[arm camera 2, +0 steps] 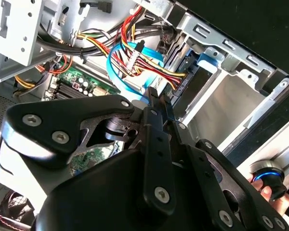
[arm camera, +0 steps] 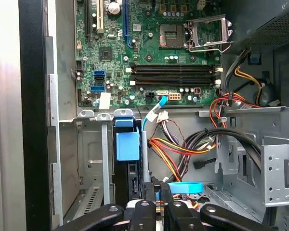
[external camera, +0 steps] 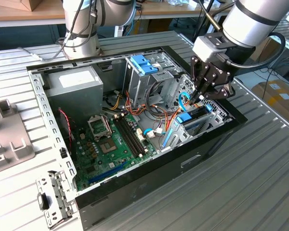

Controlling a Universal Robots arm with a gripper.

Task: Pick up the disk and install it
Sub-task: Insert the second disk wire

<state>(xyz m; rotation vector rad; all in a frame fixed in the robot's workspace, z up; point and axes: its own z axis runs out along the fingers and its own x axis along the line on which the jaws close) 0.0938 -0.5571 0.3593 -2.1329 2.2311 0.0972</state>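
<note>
Gripper linkage: black, nearest the lens in both wrist views, fingers drawn close together at the tips [arm camera: 156,188].
Gripper [external camera: 201,97]: lowered into the drive bay at the open computer case's [external camera: 135,185] corner, on the exterior view's right.
Grasp: fingertips nearly meeting; most likely pinching something at the bay, though just what cannot be told.
Disk [arm camera: 133,180]: standing on edge in the bay slot, dark body just beside the fingertips, light-blue carrier rail [arm camera: 127,144] along it.
Bay surroundings: motherboard [arm camera: 149,48] beyond the bay, bundled power cables [arm camera: 183,149] and a blue data cable [arm camera: 185,187] beside the fingers.
Done so far, by judgement: pickup over, disk already in its slot.
Left, by judgement: full seating not confirmed; release not yet shown.
Power-supply box [external camera: 72,84]: far corner of the case, well apart from the gripper.
</note>
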